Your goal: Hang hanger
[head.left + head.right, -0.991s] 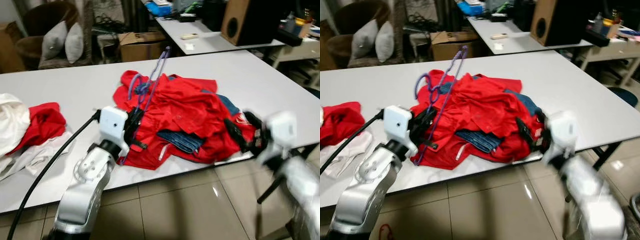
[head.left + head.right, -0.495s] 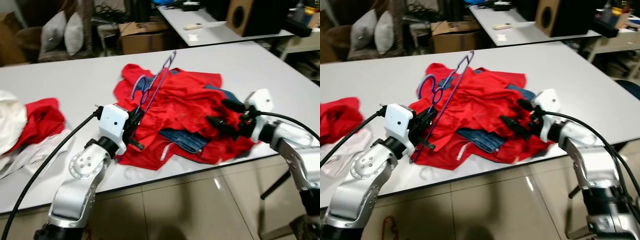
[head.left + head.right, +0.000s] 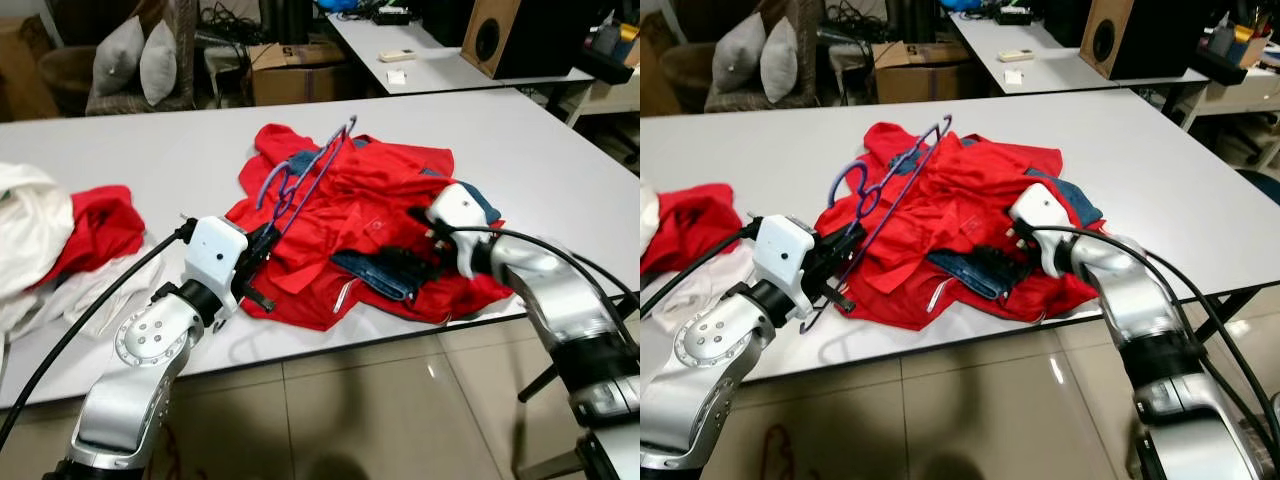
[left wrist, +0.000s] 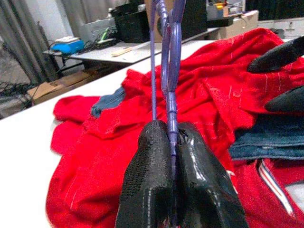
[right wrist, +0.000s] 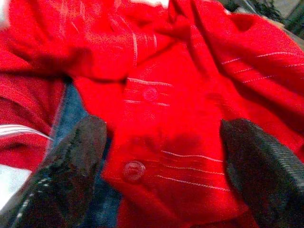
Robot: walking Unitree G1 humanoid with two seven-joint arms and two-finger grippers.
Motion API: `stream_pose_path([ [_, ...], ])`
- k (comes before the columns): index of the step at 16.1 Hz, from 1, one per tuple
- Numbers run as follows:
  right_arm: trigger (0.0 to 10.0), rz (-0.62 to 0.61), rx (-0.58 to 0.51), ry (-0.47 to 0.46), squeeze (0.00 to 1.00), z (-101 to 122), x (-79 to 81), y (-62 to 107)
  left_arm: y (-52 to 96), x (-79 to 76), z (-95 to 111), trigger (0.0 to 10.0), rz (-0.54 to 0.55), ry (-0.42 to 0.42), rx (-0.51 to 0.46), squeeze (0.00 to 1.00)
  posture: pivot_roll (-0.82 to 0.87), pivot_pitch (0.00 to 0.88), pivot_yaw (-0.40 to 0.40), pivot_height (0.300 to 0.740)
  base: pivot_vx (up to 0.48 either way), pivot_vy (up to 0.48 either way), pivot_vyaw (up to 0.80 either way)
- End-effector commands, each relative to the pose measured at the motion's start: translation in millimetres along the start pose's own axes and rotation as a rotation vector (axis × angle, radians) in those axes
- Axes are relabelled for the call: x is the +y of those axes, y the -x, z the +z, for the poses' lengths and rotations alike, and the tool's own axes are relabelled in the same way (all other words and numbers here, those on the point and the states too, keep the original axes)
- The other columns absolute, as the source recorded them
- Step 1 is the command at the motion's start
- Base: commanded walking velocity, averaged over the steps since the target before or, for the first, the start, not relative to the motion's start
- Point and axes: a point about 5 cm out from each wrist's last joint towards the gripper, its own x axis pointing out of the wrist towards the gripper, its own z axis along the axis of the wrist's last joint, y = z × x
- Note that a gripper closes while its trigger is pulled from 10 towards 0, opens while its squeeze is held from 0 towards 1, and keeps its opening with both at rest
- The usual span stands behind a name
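While the left gripper [image 3: 258, 262] is clenching the purple hanger [image 3: 305, 172] slanting above the red shirt [image 3: 375, 205], left wrist view showing fingers [image 4: 152, 171] pinching its bar, right gripper [image 5: 161, 156] spreading wide over red cloth
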Motion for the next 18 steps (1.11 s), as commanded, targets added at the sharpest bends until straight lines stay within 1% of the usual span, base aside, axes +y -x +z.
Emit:
stream_pose_path([
  [1, 0.0, 0.023, 0.044, 0.048, 0.0, -4, 1.6, -2.5, 1.6, 0.7, 2, 10.0, 0.001, -0.009, 0.003, 0.0, -0.03, 0.008, -0.021, 0.74, 0.0, 0.0, 0.0],
  [4, 0.0, 0.012, 0.118, 0.068, 0.0, -14, -0.9, -6.6, 2.7, -0.7, 3, 10.0, -0.003, -0.009, 0.003, 0.0, -0.02, 0.004, -0.029, 0.74, 0.0, 0.0, 0.0],
  [5, 0.0, -0.021, 0.13, 0.069, 0.0, -17, -5.0, -8.8, 3.2, -1.2, 3, 10.0, -0.003, -0.011, 0.004, 0.0, -0.01, 0.003, -0.031, 0.74, 0.0, 0.0, 0.0],
  [7, 0.0, -0.063, 0.111, 0.064, 0.0, -15, -10.1, -11.9, 3.2, -0.6, 4, 10.0, -0.001, -0.014, 0.002, 0.0, -0.01, 0.0, -0.031, 0.74, 0.0, 0.0, 0.0],
  [10, 0.0, -0.07, 0.097, 0.063, 0.0, -14, -12.9, -13.5, 2.4, -0.6, 5, 10.0, -0.001, -0.017, 0.0, 0.0, -0.01, 0.0, -0.029, 0.74, 0.0, 0.0, 0.0],
  [14, 0.0, -0.048, 0.066, 0.058, 0.0, -13, -12.7, -12.8, 2.5, -2.0, 5, 10.0, -0.011, -0.02, -0.002, 0.0, -0.01, 0.0, -0.024, 0.74, 0.0, 0.0, 0.0],
  [15, 0.0, -0.042, 0.073, 0.06, 0.0, -16, -13.2, -11.3, 2.1, -2.7, 4, 10.0, -0.014, -0.02, -0.002, 0.0, -0.01, 0.0, -0.024, 0.74, 0.0, 0.0, 0.0],
  [18, 0.0, -0.027, 0.051, 0.071, 0.0, -14, -15.3, -6.8, 1.9, -3.5, 4, 10.0, -0.017, -0.019, -0.001, 0.0, -0.02, 0.0, -0.026, 0.74, 0.0, 0.0, 0.0],
])
